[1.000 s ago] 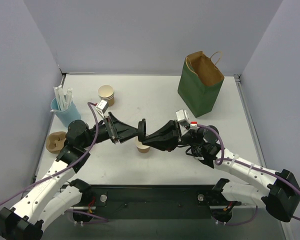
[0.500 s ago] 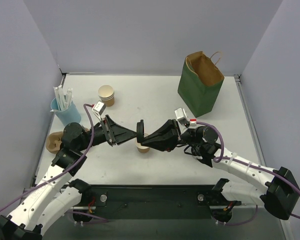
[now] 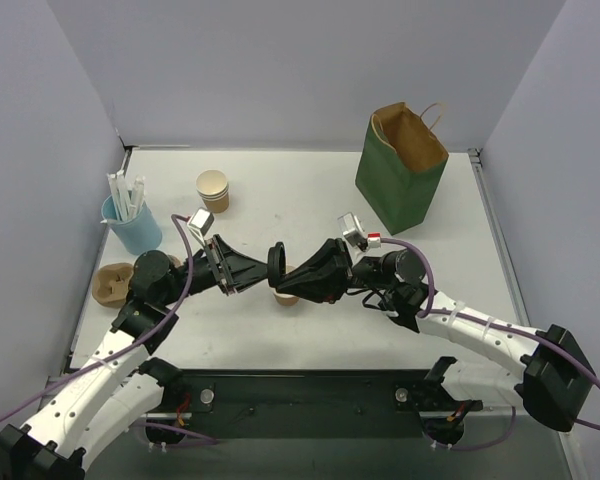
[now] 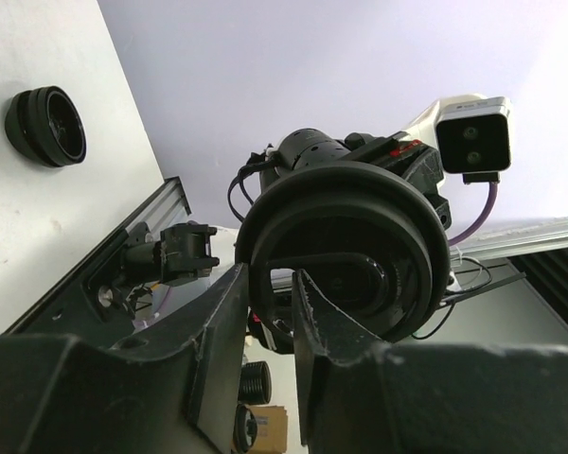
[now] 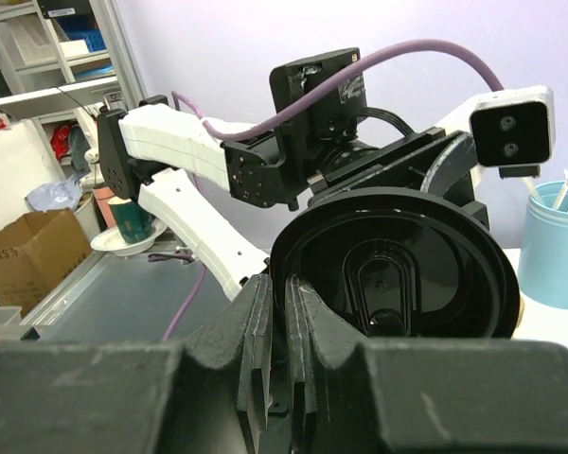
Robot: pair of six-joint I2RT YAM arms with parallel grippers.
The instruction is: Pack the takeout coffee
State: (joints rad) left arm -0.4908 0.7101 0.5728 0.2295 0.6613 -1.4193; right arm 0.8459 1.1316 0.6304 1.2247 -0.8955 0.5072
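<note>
Beneath the lid (image 3: 277, 262) between both jaws sits, apparently, the cup (image 3: 285, 297).

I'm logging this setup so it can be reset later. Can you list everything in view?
green bag: one, green outside, brown inside, open, far right of the table
tan cups: a stack, lidless, far left
blue holder: one, light blue, left side, holding white sticks
brown round item: one, left edge, too unclear to name
kraft cup: one, brown, centre, partly hidden
black lid: one, held on edge above the kraft cup
left arm, right arm: two, white and black
right fingers: black, pinching the lid's rim
left fingers: black, either side of the rim, gap showing
</note>
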